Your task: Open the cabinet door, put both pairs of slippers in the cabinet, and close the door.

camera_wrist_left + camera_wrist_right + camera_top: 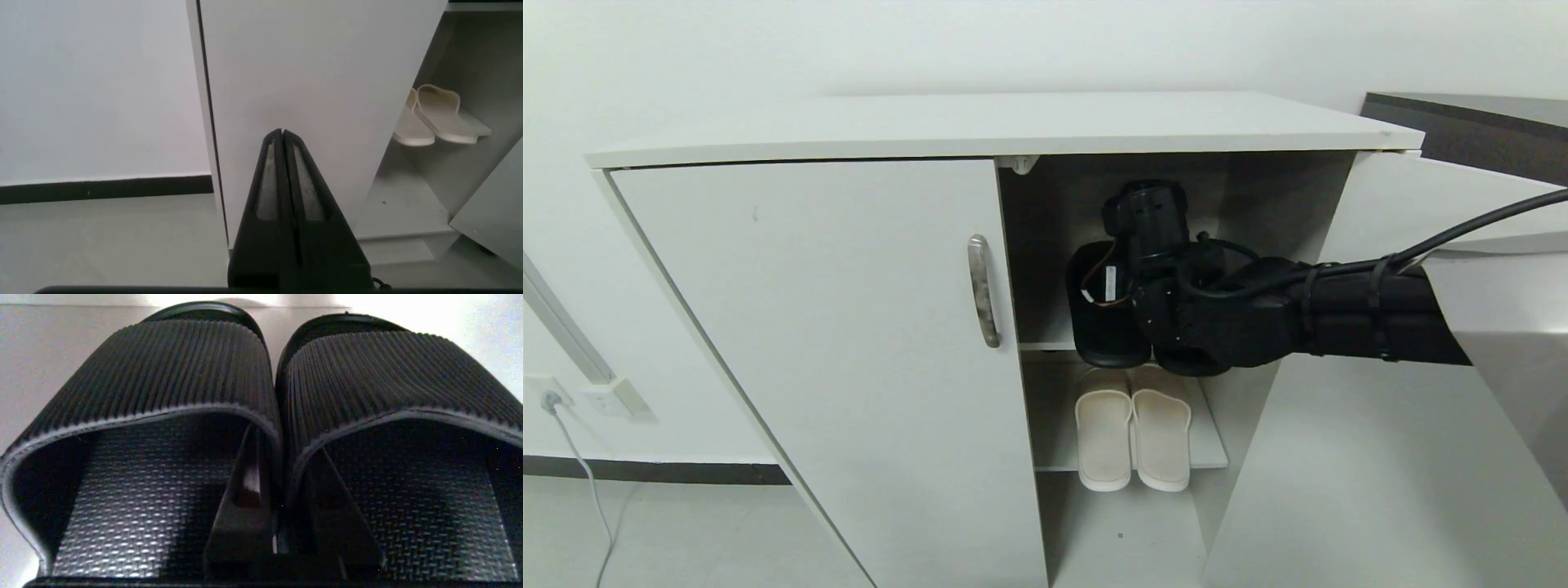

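The black slippers (1101, 331) (196, 384) sit side by side, soles down, at the upper shelf (1045, 346) inside the cabinet (980, 122). The right gripper (286, 514) is clamped on their two adjoining inner walls. The right arm extends level through the open right door (1339, 457), wrist inside the compartment. A white label (1109, 284) on the wrist is too small to read. The white slippers (1107, 429) lie directly below that gripper on the next shelf (1209, 449), heels outward. The left gripper (282, 137) has its fingers pressed together, empty, facing the closed left door (833, 343), with the white slippers off to its side.
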You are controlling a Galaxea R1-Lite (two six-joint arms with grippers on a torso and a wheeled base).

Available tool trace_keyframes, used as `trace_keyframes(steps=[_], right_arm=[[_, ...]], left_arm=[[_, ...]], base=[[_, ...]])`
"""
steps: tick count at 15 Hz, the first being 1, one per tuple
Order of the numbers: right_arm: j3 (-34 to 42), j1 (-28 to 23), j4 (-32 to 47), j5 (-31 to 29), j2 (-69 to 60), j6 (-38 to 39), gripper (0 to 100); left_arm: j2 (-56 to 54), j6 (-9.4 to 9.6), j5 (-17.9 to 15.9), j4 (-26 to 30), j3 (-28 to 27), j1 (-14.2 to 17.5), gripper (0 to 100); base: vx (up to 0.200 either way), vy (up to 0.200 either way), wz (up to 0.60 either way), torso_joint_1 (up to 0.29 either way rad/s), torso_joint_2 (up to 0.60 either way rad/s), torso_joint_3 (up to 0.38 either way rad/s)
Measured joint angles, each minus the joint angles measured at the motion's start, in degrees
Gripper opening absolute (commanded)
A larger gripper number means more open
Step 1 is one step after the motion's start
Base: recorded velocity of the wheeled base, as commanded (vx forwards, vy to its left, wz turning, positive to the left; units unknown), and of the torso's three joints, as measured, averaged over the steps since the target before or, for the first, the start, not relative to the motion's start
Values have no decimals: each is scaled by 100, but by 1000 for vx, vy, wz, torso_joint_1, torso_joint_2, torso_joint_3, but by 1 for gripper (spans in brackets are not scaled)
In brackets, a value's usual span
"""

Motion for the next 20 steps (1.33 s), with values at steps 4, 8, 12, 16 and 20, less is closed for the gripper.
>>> trace_keyframes(steps=[4,8,12,16,20], right_arm=[[-422,-105,200,45,199,22,0],[-460,-130,205,285,279,50,0],[-471,-166,200,288,336,52,0],[-466,-174,200,285,363,50,100],[-354,-160,207,277,345,60,100]], left_arm=[[0,-5,0,-2,0,0,0],[0,-5,0,-2,0,0,0],[0,-5,0,0,-2,0,0],[0,-5,0,0,-2,0,0],[0,-5,0,0,0,0,0]], base=[[0,0,0,0,0,0],[0,0,0,0,0,0],[0,0,0,0,0,0],[0,0,0,0,0,0],[0,0,0,0,0,0]])
